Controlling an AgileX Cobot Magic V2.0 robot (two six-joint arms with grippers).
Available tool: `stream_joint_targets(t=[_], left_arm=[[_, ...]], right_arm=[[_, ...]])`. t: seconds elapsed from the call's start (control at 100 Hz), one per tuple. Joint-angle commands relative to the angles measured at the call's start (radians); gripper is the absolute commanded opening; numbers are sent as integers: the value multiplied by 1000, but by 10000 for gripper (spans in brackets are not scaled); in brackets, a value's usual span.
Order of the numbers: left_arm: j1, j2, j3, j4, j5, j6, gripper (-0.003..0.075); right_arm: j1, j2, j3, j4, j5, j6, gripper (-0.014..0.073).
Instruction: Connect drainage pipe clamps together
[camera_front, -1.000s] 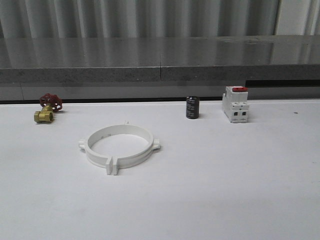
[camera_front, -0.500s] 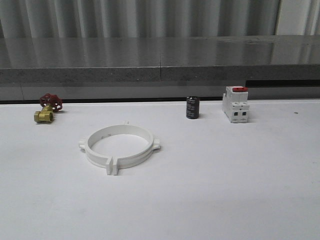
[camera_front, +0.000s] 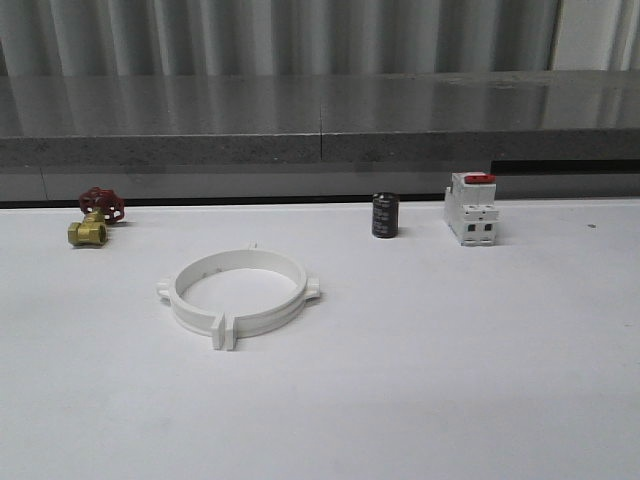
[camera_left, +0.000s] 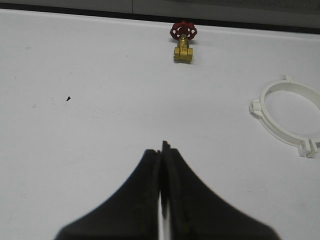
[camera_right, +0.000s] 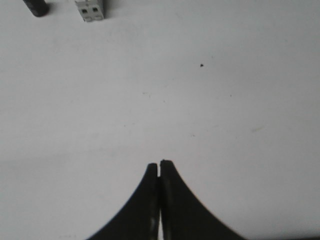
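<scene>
A: How many things lie on the table (camera_front: 480, 360)?

B: Four: one ring of drainage pipe clamps (camera_front: 238, 295), one brass valve (camera_front: 93, 219) with a red wheel, one dark cylinder (camera_front: 385, 215), one white breaker (camera_front: 471, 208) with a red top.

A: Any writing?

B: The cylinder may carry print, but it is too small to read.

A: And the ring?

B: White, two halves closed into a circle with small tabs, lying flat nearer the camera than the valve and to its right.

A: The pincers?

B: Left pincer (camera_left: 161, 150) and right pincer (camera_right: 159, 165) are each pressed together, holding nothing.
</scene>
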Motion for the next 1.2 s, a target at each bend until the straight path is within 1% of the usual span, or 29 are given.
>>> stream_joint_targets(t=[0.0,0.13,0.24,0.33,0.49,0.63,0.74,1.0,1.19], left_arm=[[2,5,-27,1,-70,-1,-20],[2,5,-27,1,-70,-1,-21],[2,5,-27,1,-70,-1,-20],[2,5,-27,1,-70,-1,-20],[2,5,-27,1,-70,-1,-20],[2,5,-27,1,-70,-1,-21],[2,5,-27,1,-70,-1,-20],[2,5,-27,1,-70,-1,-20],[2,5,-27,1,-70,-1,-20]], right_arm=[[-56,-73,29,43,-156,-107,-67],[-144,-187,129,141,-295,-234,-67],[-164,-296,221,202,-412,-302,-67],[-164,-378,299,205,-487,-304,-67],[-164,-496,421,205,-564,-304,-67],[-164,-552,508,205,-635,-302,-67],[-164,-552,568,205,-731,-289,-67],[-164,-552,568,204,-803,-289,-67],[-164,-552,568,204,-805,-289,-67]])
